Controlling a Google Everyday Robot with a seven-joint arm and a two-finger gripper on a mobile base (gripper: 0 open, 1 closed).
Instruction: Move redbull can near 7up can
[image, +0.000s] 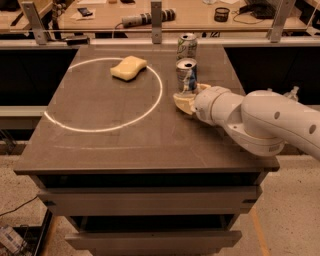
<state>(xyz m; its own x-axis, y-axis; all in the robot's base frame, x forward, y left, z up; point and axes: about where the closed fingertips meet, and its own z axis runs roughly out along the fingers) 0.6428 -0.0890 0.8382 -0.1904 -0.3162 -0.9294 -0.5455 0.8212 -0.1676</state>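
Table (100, 150): sponge (129, 67), redbull can (186, 75) (tool (190, 98) beside), 7up can (187, 46)

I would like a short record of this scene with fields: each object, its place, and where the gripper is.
redbull can: upright, right part of the table, just outside the white circle
7up can: upright, behind the redbull can, near the far edge
sponge: inside the white circle, far side
gripper: at the base of the redbull can, arm reaching from the right
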